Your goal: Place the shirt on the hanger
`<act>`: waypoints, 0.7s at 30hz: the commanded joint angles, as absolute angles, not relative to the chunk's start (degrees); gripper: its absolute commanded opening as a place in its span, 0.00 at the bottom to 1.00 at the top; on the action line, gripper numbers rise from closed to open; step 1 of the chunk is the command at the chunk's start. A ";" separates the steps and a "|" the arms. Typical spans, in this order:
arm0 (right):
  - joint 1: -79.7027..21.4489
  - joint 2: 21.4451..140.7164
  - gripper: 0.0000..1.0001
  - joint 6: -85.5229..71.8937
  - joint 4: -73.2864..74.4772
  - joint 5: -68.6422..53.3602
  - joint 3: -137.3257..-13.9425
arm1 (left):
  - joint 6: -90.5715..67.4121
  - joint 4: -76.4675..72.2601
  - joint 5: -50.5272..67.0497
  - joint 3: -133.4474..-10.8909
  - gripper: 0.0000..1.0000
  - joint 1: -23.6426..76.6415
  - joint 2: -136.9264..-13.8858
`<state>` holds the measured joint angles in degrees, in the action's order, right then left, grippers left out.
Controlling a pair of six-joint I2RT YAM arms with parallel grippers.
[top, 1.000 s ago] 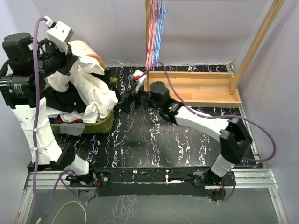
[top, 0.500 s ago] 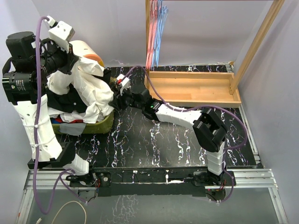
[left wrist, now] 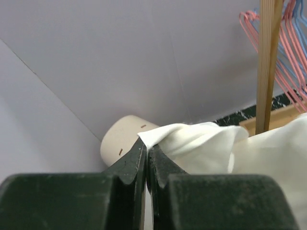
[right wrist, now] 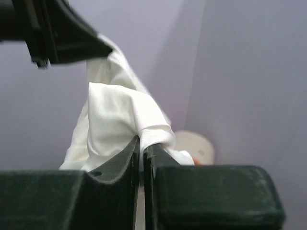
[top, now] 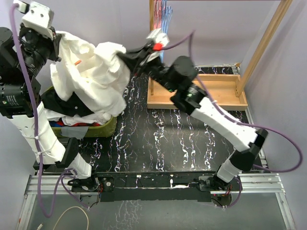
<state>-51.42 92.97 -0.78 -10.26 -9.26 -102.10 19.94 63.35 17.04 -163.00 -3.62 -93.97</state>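
White shirt [top: 96, 76], clamped in left gripper [left wrist: 146, 146] and right gripper [right wrist: 141, 143], black garment [top: 62, 103] in green bin [top: 103, 128]

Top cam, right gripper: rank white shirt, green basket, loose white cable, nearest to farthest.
1. white shirt: pinched in the right gripper, raised left of centre.
2. green basket: lower down, on the table's left side.
3. white cable: near-left corner, past the table's near edge.
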 commanded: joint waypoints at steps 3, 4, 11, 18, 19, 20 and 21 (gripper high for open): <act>-51.59 86.62 0.08 11.85 -6.59 0.70 -111.78 | 12.02 52.25 18.12 -174.01 0.00 -3.42 -98.13; -51.59 85.79 0.08 12.88 -6.32 2.02 -111.83 | 11.09 51.06 18.92 -174.73 0.00 -3.36 -98.91; -51.60 75.43 0.08 15.01 -5.45 6.71 -104.55 | 8.08 49.11 22.85 -174.30 0.00 -3.42 -100.45; -51.57 68.26 0.08 13.65 -3.51 12.99 -96.65 | 7.46 50.04 27.21 -170.63 0.00 -3.40 -100.56; -51.54 66.87 0.08 12.29 -5.02 15.16 -93.71 | 6.74 50.31 28.30 -168.12 0.00 -3.41 -100.23; -51.51 65.14 0.08 11.19 -7.20 17.07 -90.28 | 6.05 50.50 29.86 -165.00 0.00 -3.40 -99.54; -51.50 63.00 0.08 10.50 -9.73 18.68 -86.16 | 5.29 50.49 31.58 -161.03 0.00 -3.45 -98.83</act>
<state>-51.48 68.75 13.08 -2.59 10.28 -94.85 8.25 51.83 25.50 -169.03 -3.55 -100.73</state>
